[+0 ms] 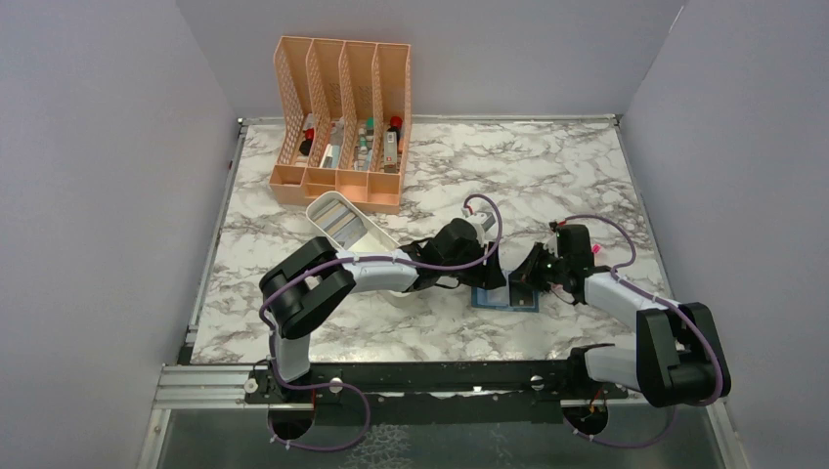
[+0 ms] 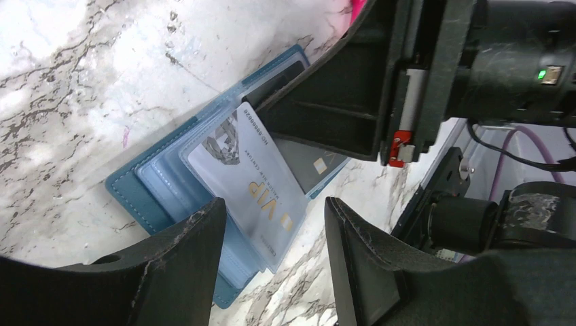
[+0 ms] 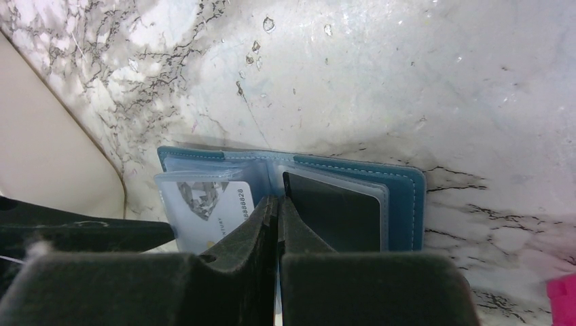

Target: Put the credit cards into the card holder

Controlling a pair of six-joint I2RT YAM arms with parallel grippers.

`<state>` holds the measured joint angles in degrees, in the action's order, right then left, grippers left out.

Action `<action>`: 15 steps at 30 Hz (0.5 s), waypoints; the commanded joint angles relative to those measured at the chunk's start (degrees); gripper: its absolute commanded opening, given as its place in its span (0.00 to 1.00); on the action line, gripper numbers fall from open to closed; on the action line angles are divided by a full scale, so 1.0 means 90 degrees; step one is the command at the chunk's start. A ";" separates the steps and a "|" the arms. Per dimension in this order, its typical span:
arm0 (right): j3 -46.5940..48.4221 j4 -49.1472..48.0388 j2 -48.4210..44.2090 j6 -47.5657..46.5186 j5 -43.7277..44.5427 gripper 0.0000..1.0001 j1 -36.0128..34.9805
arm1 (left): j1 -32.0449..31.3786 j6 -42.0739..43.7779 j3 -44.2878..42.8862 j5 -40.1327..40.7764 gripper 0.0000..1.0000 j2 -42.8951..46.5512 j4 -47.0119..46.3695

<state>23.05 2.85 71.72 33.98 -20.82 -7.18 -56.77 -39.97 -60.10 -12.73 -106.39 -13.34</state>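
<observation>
The teal card holder [image 1: 503, 296] lies open on the marble table between my two grippers. In the left wrist view the card holder [image 2: 146, 187] shows a white VIP credit card [image 2: 248, 176] in a clear sleeve and a dark card [image 2: 309, 166] on the other half. My left gripper [image 2: 275, 202] is open and empty, just above the white card's end. My right gripper [image 3: 278, 198] is shut, its tips on the holder's middle fold, between the white card [image 3: 204, 204] and the dark card [image 3: 333, 210]. More credit cards [image 1: 339, 220] lie in the white tray.
The long white tray [image 1: 364, 234] lies just behind and partly under the left arm; its wall shows in the right wrist view [image 3: 47, 156]. The peach mesh organizer [image 1: 342, 117] with small bottles stands at the back left. Walls enclose the table on three sides.
</observation>
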 commanded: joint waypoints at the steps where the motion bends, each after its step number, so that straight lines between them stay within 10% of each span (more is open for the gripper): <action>1: -0.0201 0.0143 0.0076 -0.0152 0.0142 0.08 -0.0022 | -0.0098 -0.0100 -0.0067 -0.0232 0.59 0.0306 -0.0499; 15: -0.0130 0.0141 0.0068 -0.0156 0.0040 0.11 -0.0023 | -0.0136 -0.0130 -0.0235 -0.0305 0.59 0.0221 -0.0646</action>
<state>22.96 2.55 71.72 33.98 -21.02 -7.18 -57.28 -40.88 -60.36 -13.98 -105.36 -16.78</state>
